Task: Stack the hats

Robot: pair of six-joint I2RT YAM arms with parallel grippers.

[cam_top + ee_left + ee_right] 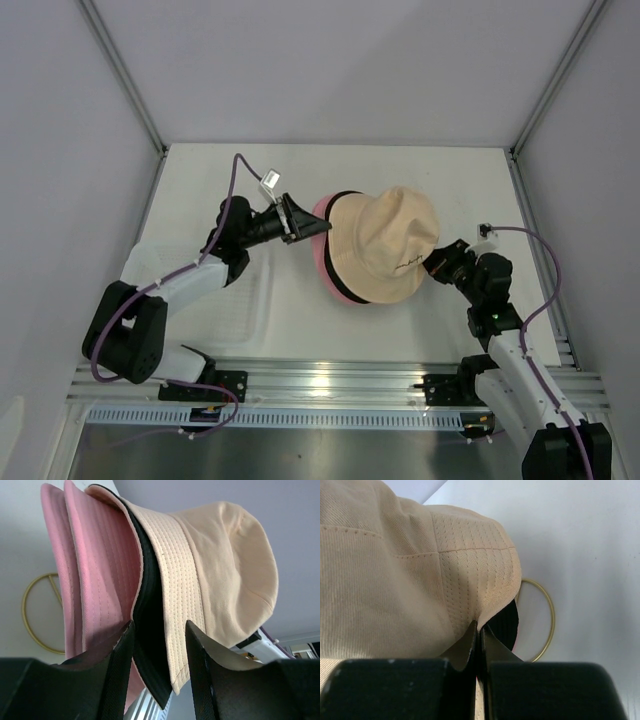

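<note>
The hats lie in one pile mid-table: a beige hat [385,245] on top, a black hat's rim [340,292] under it, and pink [320,214] at the bottom left. In the left wrist view two pink brims [85,570], the black brim [150,605] and the beige hat [215,560] are layered. My left gripper [300,225] [160,630] is open at the pile's left edge, with the black and beige brims hanging between its fingers. My right gripper [435,262] [480,630] is shut on the beige hat's brim [470,570] at the right; black [506,625] shows beneath.
A clear shallow plastic tray [255,310] lies at the left front, under the left arm. A thin gold ring [37,610] [546,615] lies on the table under the pile. Frame posts and white walls enclose the table on three sides.
</note>
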